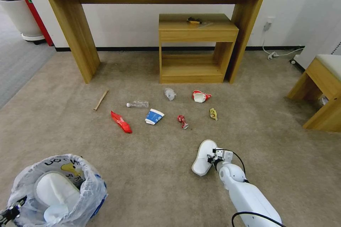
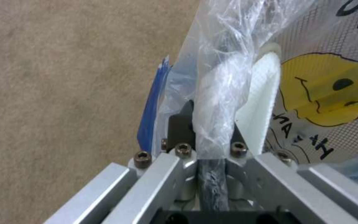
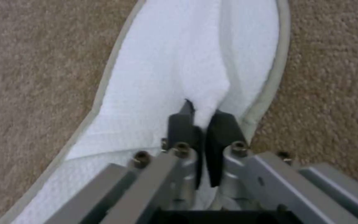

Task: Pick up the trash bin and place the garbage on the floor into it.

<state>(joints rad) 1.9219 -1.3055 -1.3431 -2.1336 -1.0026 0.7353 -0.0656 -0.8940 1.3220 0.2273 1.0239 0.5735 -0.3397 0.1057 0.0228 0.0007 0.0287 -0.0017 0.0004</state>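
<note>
pinching a fold of the white slipper's [image 3: 179, 71] upper, my right gripper [image 3: 199, 115] has its jaws clamped together on the fabric, and the slipper's long axis runs slantwise across my wrist's view. it lies on the beige carpet [image 1: 149, 181], well to the right of the trash bin [image 1: 57, 191]. my left gripper [image 2: 206, 124] is clamped on the bin's bagged rim, with another slipper inside. the bag shows a yellow smiley face; its black letters are too cut off to read.

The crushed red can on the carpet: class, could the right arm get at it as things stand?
Probably not yet: the right gripper is shut on a white slippers fold. The carpet between it and the crushed red can lies bare.
</note>
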